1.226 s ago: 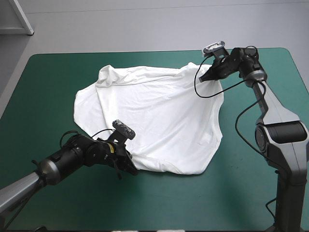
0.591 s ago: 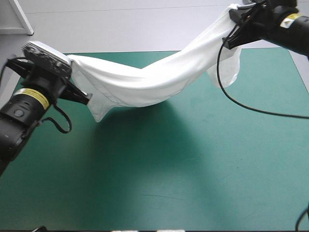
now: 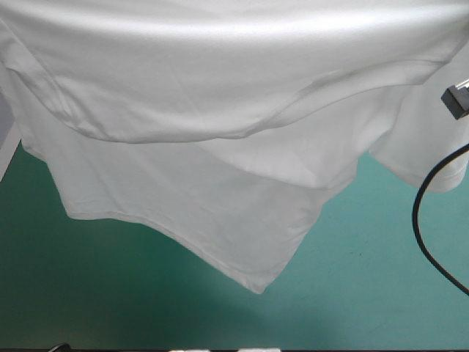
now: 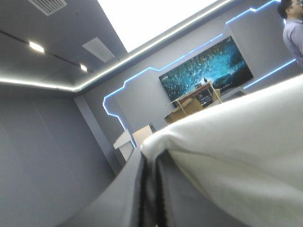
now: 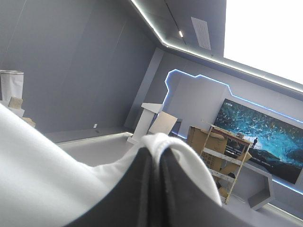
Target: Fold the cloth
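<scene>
ok, left claw (image 4: 150, 189) is pressed nearly together, pinching a fold of the t-shirt (image 4: 236, 151) between its black fingers. the white cloth bulges over the tips and runs off to one side as a smooth sheet. right claw (image 5: 155, 170) same deal: fingers all but closed into one arch, a rounded lip of shirt wrapped over the tip, more cloth sloping away beside it. both arms are up high, so the wrist views look level into the room. neither claw shows in the high view. there the t-shirt (image 3: 220, 110) hangs in the air close under the camera, strung between the two holds and sagging in the middle. a lower layer drops to a loose corner above the teal-green table cover (image 3: 110, 301) and looks clear of it. material is a thin, soft, matte white knit with stitched hems, no stiffness, falling in long shallow curves. judgement: light, not fragile, will swing and crease easily. a shallow pinch on a single layer could creep out under the hanging weight, so take a hem or corner deep between the fingers. which part of the shirt each claw has, can't tell.
</scene>
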Tool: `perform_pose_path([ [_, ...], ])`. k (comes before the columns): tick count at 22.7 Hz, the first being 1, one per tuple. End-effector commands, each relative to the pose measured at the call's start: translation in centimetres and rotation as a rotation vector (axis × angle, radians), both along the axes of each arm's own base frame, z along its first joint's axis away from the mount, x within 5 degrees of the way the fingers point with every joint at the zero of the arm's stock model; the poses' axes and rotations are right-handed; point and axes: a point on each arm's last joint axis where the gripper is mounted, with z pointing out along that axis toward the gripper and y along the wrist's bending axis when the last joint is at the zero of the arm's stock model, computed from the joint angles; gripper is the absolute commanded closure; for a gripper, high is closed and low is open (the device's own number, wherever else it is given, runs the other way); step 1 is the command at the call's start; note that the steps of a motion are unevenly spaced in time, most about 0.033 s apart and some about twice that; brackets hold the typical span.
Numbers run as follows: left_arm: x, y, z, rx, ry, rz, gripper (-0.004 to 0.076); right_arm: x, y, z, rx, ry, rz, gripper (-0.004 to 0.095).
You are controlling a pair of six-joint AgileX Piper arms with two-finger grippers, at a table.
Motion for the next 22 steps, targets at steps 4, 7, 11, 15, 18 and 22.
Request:
perform_pose_path([
  [4,-1.6,0.2,2.4,0.010,-0.137,-0.053,0.0705,-2.7,-0.6,1.8,0.044,-0.157,-0.022,0.0914],
  [7,-0.6,-0.4,1.9,0.019,-0.071,-0.059,0.0705,-4.3,-0.8,2.5,0.050,-0.209,-0.023,0.0914],
  [11,3.6,-2.9,-0.3,0.098,0.120,-0.025,0.0705,-2.9,-0.7,1.8,-0.005,-0.116,-0.044,0.0914],
  [15,10.7,-7.7,-5.0,0.214,0.308,-0.006,0.0705,3.1,-0.5,-0.2,-0.050,0.102,-0.122,0.0917],
  [18,15.8,-11.0,-9.1,0.305,0.419,0.015,0.0705,9.3,-0.3,-2.7,-0.091,0.258,-0.194,0.0917],
  [22,21.9,-12.8,-13.9,0.295,0.520,0.021,0.0705,16.8,0.3,-6.8,-0.137,0.422,-0.225,0.0917],
])
